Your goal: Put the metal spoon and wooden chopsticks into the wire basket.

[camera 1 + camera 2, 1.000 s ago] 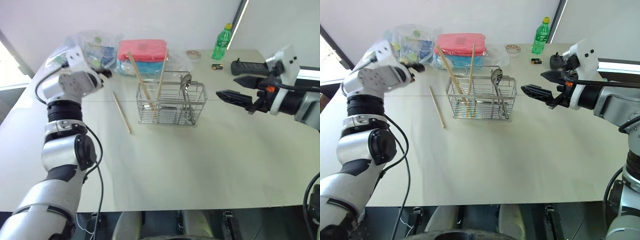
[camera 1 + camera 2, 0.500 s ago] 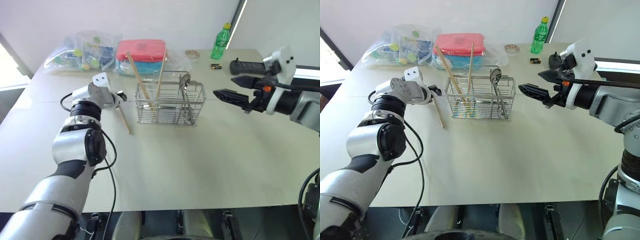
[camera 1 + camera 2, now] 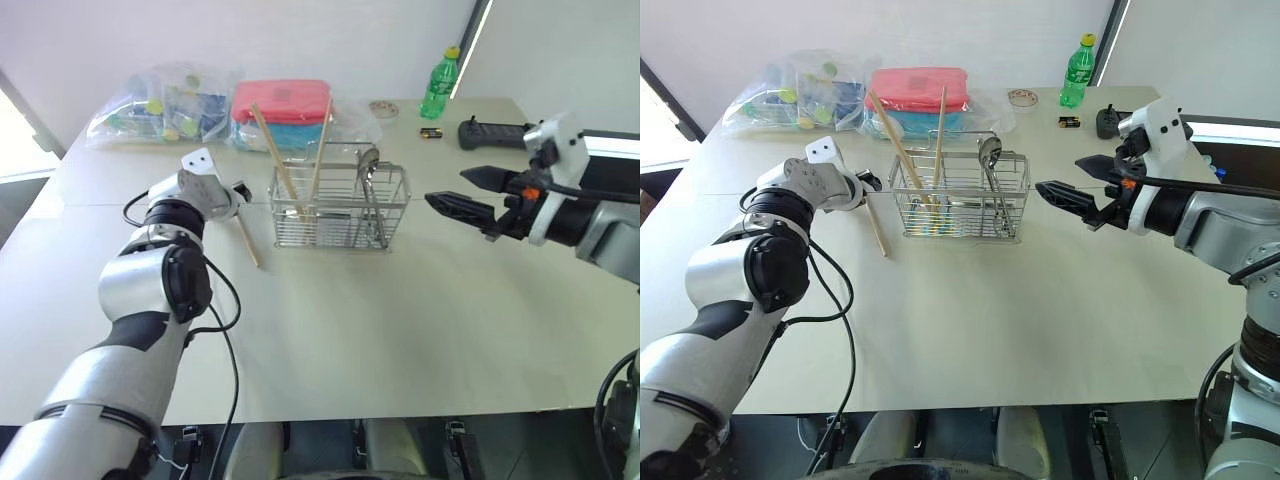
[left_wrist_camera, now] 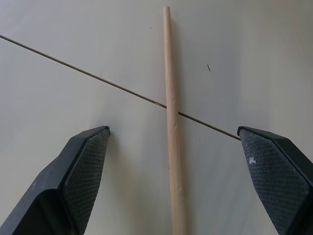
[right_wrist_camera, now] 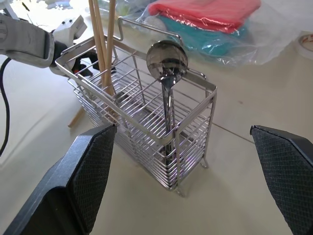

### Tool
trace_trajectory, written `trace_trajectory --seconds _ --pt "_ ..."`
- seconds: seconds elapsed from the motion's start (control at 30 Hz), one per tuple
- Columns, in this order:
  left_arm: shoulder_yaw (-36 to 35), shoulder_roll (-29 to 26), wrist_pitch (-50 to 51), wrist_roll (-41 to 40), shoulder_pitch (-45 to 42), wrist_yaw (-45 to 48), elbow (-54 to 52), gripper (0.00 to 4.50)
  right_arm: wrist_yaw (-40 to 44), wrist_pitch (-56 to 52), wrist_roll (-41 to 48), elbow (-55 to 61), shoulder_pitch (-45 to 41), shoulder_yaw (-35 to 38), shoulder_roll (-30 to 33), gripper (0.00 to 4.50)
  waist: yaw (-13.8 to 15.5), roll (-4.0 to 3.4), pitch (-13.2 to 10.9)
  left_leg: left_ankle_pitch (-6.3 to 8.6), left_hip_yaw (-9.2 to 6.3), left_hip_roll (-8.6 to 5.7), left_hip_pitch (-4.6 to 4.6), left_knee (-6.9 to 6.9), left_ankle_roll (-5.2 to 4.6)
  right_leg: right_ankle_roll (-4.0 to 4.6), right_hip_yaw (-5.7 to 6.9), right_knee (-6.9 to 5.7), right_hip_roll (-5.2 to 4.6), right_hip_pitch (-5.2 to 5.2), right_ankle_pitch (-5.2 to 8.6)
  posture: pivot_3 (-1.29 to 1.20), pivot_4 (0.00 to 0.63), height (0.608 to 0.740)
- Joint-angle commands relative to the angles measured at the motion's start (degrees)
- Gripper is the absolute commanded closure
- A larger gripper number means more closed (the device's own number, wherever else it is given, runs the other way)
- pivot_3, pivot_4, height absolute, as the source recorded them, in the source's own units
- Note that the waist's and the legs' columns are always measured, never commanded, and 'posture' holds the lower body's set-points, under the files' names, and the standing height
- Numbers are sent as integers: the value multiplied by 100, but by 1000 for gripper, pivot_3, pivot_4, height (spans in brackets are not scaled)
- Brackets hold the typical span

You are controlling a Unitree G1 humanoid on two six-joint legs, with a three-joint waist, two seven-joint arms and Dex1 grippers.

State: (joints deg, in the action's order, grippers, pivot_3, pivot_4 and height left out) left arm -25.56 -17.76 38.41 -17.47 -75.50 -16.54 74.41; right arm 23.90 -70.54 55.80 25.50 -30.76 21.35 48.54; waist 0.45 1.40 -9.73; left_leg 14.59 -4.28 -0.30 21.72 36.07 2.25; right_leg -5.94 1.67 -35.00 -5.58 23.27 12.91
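One chopstick point(image 4: 171, 122) is left lying flat on the table point(image 3: 330, 330), and it is the one my next move turns on. Starting at my left: my left pincer point(image 4: 176, 166) hangs just over that stick, fingers spread wide and pinching nothing. In my left wrist view the stick runs straight up the gap between my two pads point(image 4: 83, 166), long axis in line with the way I point, so I judge a plain drop and squeeze would take it across its width. It crosses a thin dark seam point(image 4: 73, 68) in the tabletop there.

Just right of the stick stands the wire basket point(image 3: 342, 210). Two wooden chopsticks point(image 3: 278, 160) lean upright in its left compartment, and the metal spoon point(image 5: 166, 93) stands in its right one, bowl up.

Further right, well apart from the basket, my right pincer point(image 3: 478, 193) hovers above the table, pointing at the basket, also spread wide and empty. My left arm is plainly the nearer one to the loose stick, so I reckon the pick is its job.
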Motion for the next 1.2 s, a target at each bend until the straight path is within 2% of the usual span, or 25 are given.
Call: trace_trajectory --seconds 0.03,0.07,0.23,0.3,0.33,0.67,0.9,1.07,1.2 --pt "18 -47 -87 82 -144 -25 55 601 -152 66 131 209 -41 287 10 0 1 0 0 0 0 0 -1 0 0 0 0 0 0 0 0 0 150 708" --pt "-3 -41 -82 74 -144 -32 65 896 -195 65 161 207 -47 302 -7 0 5 0 0 0 0 0 -2 0 0 0 0 -1 0 -1 0 0 150 708" --pt "95 17 96 191 -159 30 86 3482 -394 86 318 249 -65 364 -96 0 33 0 0 0 0 0 0 1 0 0 0 0 0 -3 0 0 150 708" --pt "107 14 121 223 -152 26 85 4310 -473 80 392 257 -71 386 -145 0 31 0 0 0 -1 0 1 2 0 0 1 2 -1 -4 0 0 150 708" --pt "103 11 130 236 -149 26 84 4411 -506 74 424 262 -70 392 -159 0 28 0 0 0 -1 -1 1 2 0 0 1 2 -1 -4 0 0 150 708" --pt "-76 -177 -59 103 -283 167 -57 4411 -576 134 481 228 -19 319 -70 0 22 0 0 0 -1 -1 -1 0 0 0 1 1 -1 -4 0 0 150 708" --pt "-148 -509 -611 -72 -287 844 -739 4411 -264 159 358 102 -73 194 275 0 8 1 -1 0 0 0 4 -1 0 0 1 2 -1 2 0 0 150 708" --pt "122 -647 -1509 -206 124 2227 -2394 4411 43 168 286 -109 -98 149 637 0 14 0 -1 -2 1 1 7 -3 4 1 1 4 -1 4 0 0 150 708" --pt "255 -598 -1551 -685 298 3197 -4129 4411 205 180 243 -170 -48 136 805 0 20 -1 -2 -2 2 2 15 -3 6 2 0 12 -2 5 0 0 150 708"
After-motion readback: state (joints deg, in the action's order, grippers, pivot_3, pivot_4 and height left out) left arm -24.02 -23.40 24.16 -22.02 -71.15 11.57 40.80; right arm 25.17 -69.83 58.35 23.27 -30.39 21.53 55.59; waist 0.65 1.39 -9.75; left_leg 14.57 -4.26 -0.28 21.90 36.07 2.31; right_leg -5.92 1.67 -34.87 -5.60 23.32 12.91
